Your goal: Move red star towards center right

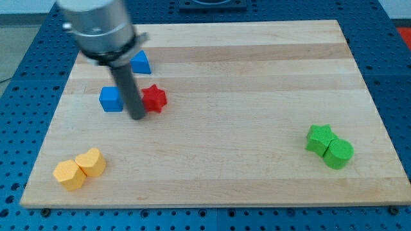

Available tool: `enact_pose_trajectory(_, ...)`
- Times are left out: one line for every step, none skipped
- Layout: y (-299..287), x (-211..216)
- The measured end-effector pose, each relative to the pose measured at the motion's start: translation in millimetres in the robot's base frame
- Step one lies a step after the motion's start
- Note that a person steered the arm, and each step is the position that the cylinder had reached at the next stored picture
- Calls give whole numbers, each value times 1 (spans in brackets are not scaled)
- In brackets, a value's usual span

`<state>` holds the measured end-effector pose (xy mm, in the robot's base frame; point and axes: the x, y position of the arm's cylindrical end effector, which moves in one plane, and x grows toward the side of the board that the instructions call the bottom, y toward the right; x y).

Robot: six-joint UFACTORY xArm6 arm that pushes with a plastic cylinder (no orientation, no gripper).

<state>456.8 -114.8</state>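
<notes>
The red star [155,98] lies on the wooden board [244,115] at the upper left. My tip [138,117] rests on the board just left of the star and slightly below it, close to touching or touching its left side. A blue cube [110,99] sits just left of the rod. A blue triangular block [140,62] lies above the star, partly behind the rod.
A yellow hexagonal block [68,174] and a yellow heart-like block [91,162] sit together at the lower left. A green star [319,138] and a green round block [338,153] touch each other at the lower right.
</notes>
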Motion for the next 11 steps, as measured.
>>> enact_pose_trajectory(47, -29)
enact_pose_trajectory(26, -33)
enact_pose_trajectory(-16, -1)
enact_pose_trajectory(-56, -25)
enact_pose_trajectory(-40, -57)
enact_pose_trajectory(30, -71)
enact_pose_trajectory(106, -77)
enact_pose_trajectory(89, -90)
enact_pose_trajectory(19, -91)
enact_pose_trajectory(-8, -52)
enact_pose_trajectory(26, -28)
